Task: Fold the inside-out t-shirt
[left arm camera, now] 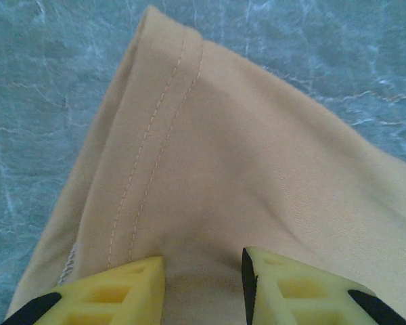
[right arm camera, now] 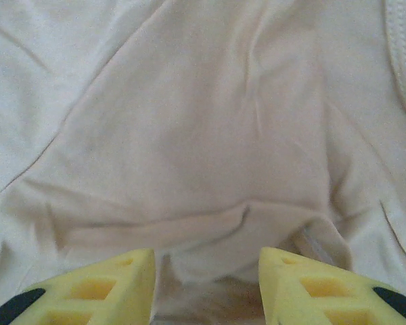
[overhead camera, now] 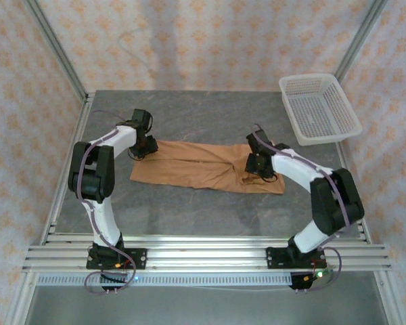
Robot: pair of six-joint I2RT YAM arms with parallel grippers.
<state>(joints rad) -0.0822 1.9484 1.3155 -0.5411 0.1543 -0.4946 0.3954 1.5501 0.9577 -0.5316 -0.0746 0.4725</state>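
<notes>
The orange-tan t-shirt (overhead camera: 206, 166) lies flat on the dark table as a long strip running left to right. My left gripper (overhead camera: 143, 147) is down on its left end. In the left wrist view the stitched hem corner of the t-shirt (left arm camera: 189, 135) spreads ahead, and the left gripper (left arm camera: 203, 284) stands open with cloth lying between its yellow fingers. My right gripper (overhead camera: 258, 166) is on the strip's right part. In the right wrist view a raised fold of the t-shirt (right arm camera: 210, 223) sits between the fingers of the open right gripper (right arm camera: 206, 284).
A white mesh basket (overhead camera: 318, 108) stands at the back right corner of the table (overhead camera: 210, 112). Metal frame posts rise at the back corners, and a rail (overhead camera: 203, 256) runs along the near edge by the arm bases.
</notes>
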